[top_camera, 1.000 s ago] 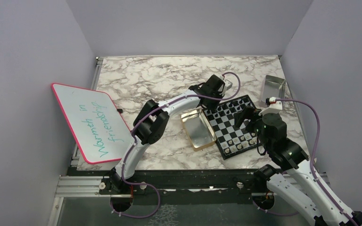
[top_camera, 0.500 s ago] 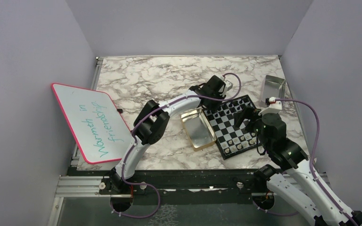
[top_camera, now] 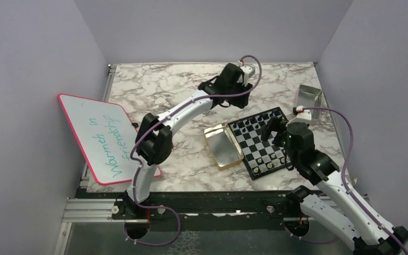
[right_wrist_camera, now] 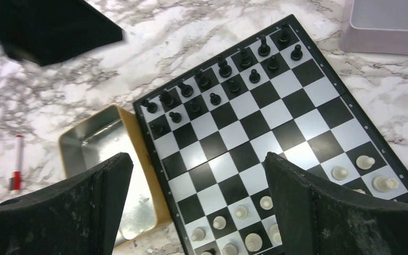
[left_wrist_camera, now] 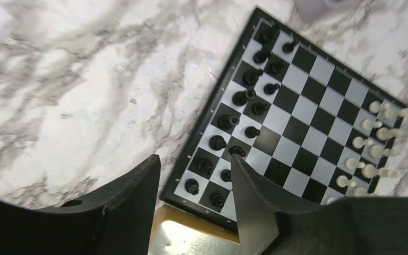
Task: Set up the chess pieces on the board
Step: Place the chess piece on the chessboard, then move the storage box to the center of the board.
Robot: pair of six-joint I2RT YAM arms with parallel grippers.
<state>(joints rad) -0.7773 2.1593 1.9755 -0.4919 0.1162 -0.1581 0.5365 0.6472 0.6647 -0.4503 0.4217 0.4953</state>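
The board lies right of centre on the marble table. Black chess pieces fill two rows at its far edge. Pale chess pieces stand in rows at its near edge. My left gripper is open and empty, raised beyond the board's far-left corner. In the left wrist view its fingers frame the board's black corner. My right gripper is open and empty above the board's middle. In the right wrist view it spans empty squares, with the black rows ahead.
An open gold tin lies against the board's left edge and shows in the right wrist view. A grey tin sits at the far right. A pink-rimmed whiteboard leans at the left. A small red marker lies left of the gold tin.
My left arm has drawn back from the board's far-left corner, up and away towards the far side of the table. My right gripper has shifted slightly left over the board.
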